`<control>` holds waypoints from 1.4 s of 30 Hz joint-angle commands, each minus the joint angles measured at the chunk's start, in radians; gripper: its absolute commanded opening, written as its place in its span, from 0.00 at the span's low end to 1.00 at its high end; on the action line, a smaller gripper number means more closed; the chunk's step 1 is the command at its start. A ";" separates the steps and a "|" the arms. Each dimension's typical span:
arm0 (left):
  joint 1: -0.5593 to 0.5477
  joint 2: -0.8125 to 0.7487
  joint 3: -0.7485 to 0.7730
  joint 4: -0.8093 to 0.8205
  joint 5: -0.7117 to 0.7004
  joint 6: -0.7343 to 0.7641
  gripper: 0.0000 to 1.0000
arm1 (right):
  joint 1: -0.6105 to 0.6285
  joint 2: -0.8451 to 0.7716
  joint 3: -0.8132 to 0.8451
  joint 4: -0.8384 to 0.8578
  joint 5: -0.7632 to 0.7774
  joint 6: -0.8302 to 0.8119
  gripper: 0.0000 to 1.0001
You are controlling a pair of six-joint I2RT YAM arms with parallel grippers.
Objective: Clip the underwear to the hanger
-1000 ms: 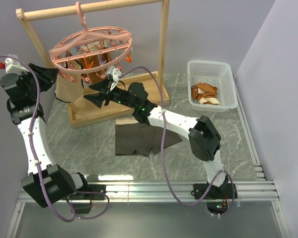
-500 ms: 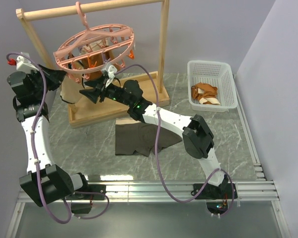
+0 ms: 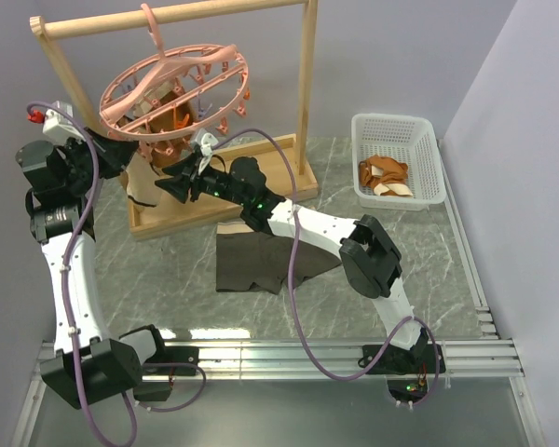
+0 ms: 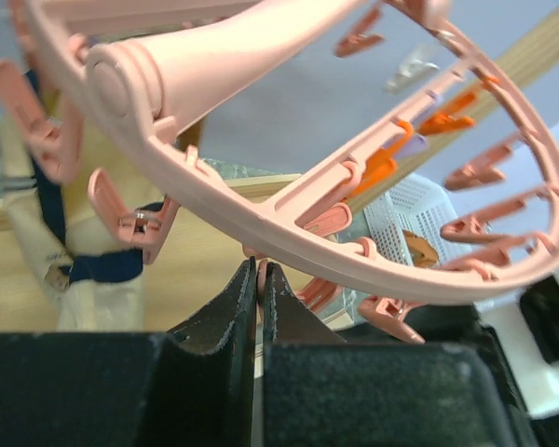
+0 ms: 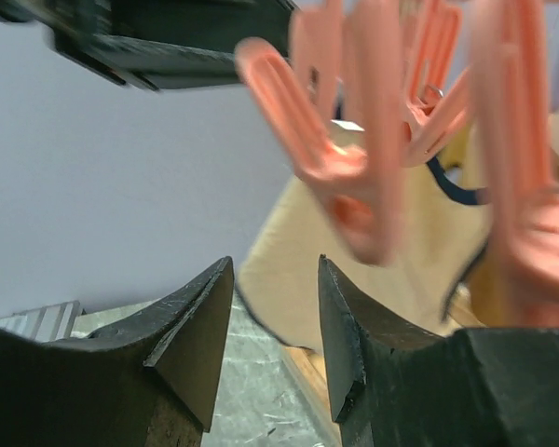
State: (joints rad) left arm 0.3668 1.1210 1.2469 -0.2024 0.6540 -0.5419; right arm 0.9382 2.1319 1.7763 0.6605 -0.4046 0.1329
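Top external view first: your pink hanger (image 3: 160, 63) hangs by its hook from the bar of the wooden rack (image 3: 304, 93). It is tipped, low on the left side and high on the far right side. Your left gripper (image 3: 123, 154) is up at the low left edge of the ring.

Look at the left wrist view. You can see the two black fingers (image 4: 224, 307) squeezed almost flat together. A thin bit of pink plastic from the hanger is pinched at their tips.

Your right gripper (image 3: 158, 182) reaches under the near side of the ring. In the right wrist view its jaws stand partly apart, with nothing between them. A pink clip (image 5: 354, 186) hangs just above the gap, and it looks blurry. A tan cloth (image 5: 391, 261) hangs behind that clip.

The tan underwear is on the hanger. A dark cloth lies flat on the grey table (image 3: 168, 279), down in front of the rack. Your right arm crosses over its top edge, and neither gripper touches it.

Off to the right sits a white basket (image 3: 391, 118). Some orange-and-cream clothes (image 3: 384, 174) lie inside it.
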 commanded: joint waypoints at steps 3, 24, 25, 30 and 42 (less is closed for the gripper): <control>-0.003 -0.058 0.014 -0.072 0.075 0.071 0.02 | 0.008 -0.086 -0.014 0.059 0.004 -0.007 0.48; -0.009 -0.093 -0.052 -0.019 0.150 -0.023 0.03 | 0.024 -0.027 0.126 0.063 0.039 0.019 0.48; -0.009 -0.096 -0.056 -0.014 0.153 -0.032 0.02 | 0.025 -0.024 0.126 0.064 0.043 0.017 0.48; -0.011 -0.101 -0.073 0.011 0.182 -0.064 0.03 | 0.024 -0.015 0.141 0.051 0.046 0.007 0.47; -0.009 -0.133 -0.110 0.070 0.228 -0.122 0.04 | 0.030 -0.021 0.152 0.011 0.053 -0.006 0.25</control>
State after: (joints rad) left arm 0.3634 1.0283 1.1572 -0.1341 0.7715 -0.6369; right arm 0.9531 2.1246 1.8748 0.6601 -0.3470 0.1398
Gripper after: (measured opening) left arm 0.078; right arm 0.272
